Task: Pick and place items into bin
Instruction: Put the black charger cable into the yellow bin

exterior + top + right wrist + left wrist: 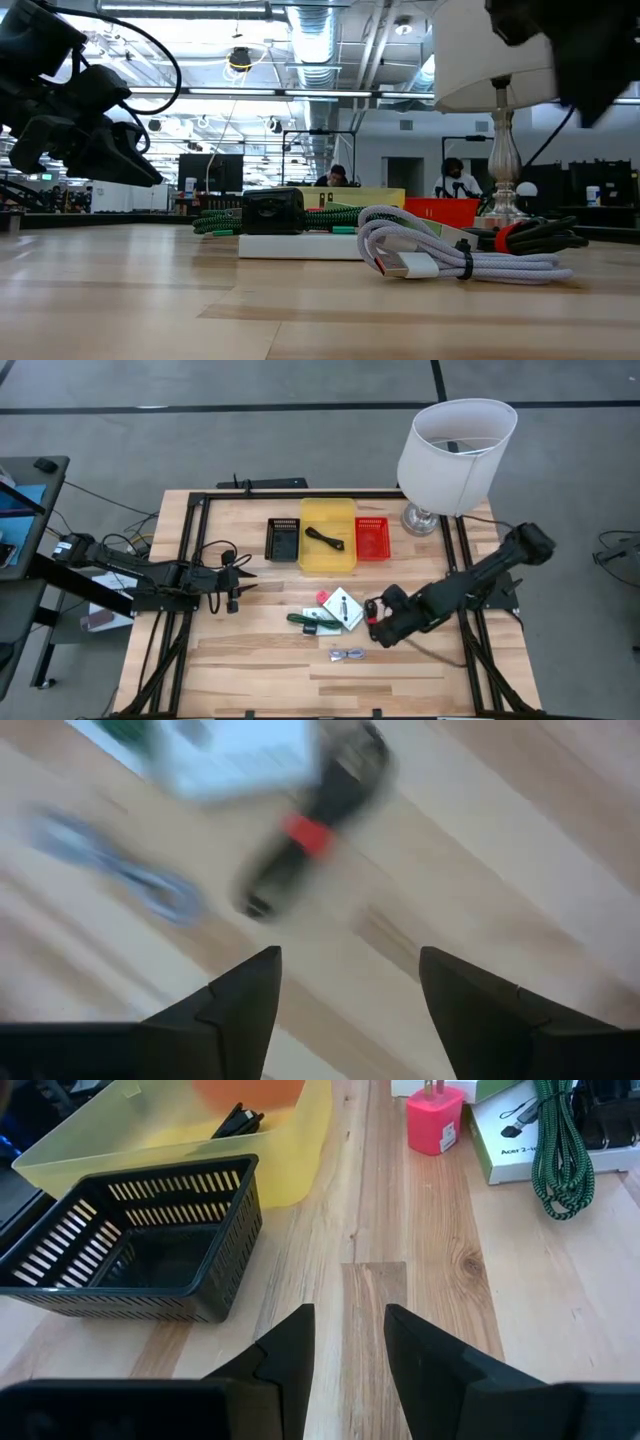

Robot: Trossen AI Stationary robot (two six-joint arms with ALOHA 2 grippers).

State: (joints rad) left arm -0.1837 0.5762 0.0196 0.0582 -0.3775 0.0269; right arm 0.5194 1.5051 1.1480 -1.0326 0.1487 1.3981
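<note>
A: Red-and-black cable (374, 606) lies at the yellow bin's (327, 512) five o'clock. Why?
B: Unpicked; the right gripper (377, 632), fingers spread, hovers just beside it, probably lining up. Left gripper (236, 582) waits, half-parted, empty.

Three bins in a row on the table: one black slotted basket (283, 540), one yellow bin (327, 534), one red basket (371, 538). One black item (322, 538) inside the yellow bin. One white lamp (455, 445). Loose on the wood: one pink-red plug cube (435, 1122), two white cards (342, 607) overlapping, one green braided cable (560, 1150), one red-and-black cable bundle (310, 830), one silver-white cable (348, 655). Two arms, two grippers: left gripper (348, 1345), right gripper (348, 990). Two people (338, 176) seated far back in the room.
</note>
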